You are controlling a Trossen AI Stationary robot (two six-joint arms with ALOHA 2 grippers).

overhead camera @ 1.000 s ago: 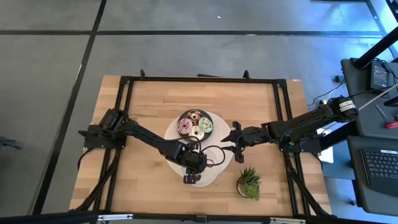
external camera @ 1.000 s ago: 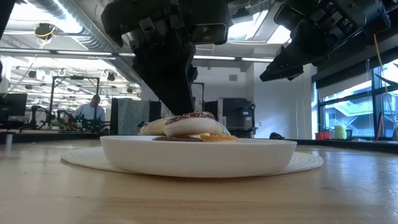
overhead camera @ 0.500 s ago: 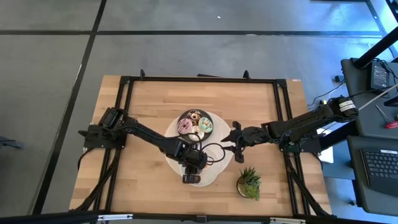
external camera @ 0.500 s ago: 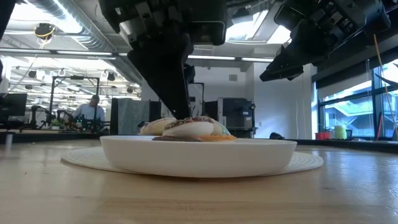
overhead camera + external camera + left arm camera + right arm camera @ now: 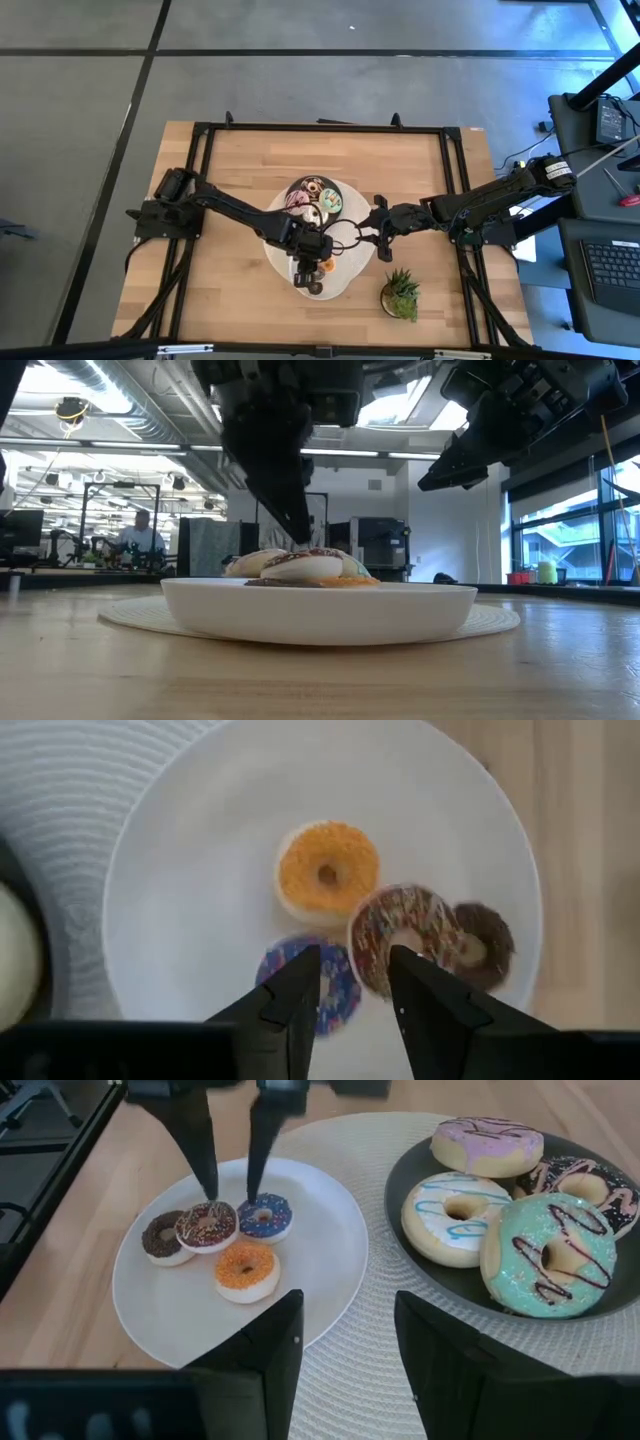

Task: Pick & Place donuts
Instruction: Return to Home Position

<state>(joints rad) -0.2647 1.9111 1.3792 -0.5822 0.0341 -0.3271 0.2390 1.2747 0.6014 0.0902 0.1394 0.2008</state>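
Note:
Four mini donuts lie on the white plate [image 5: 330, 1270]: orange [image 5: 245, 1270], purple-blue [image 5: 265, 1217], sprinkled brown [image 5: 207, 1225] and dark brown [image 5: 163, 1237]. The dark plate [image 5: 400, 1180] carries the larger pink [image 5: 487, 1145], white [image 5: 455, 1205], green [image 5: 545, 1250] and brown [image 5: 585, 1185] donuts. My left gripper [image 5: 230, 1197] is open and points down just above the white plate, its fingertips over the gap between the sprinkled brown [image 5: 405, 935] and purple-blue [image 5: 320, 985] donuts. My right gripper [image 5: 378, 230] hovers open to the right of both plates.
Both plates stand on a round pale woven placemat [image 5: 380, 1370] in the middle of the wooden table. A small green spiky potted plant [image 5: 401, 295] stands near the table's near edge, right of the white plate [image 5: 340, 285]. A black frame runs around the tabletop.
My left gripper has risen a little above the white plate and has stayed open. The sprinkled brown donut has settled a little lower on the white plate; the other donuts lie as before. My right arm has kept still.

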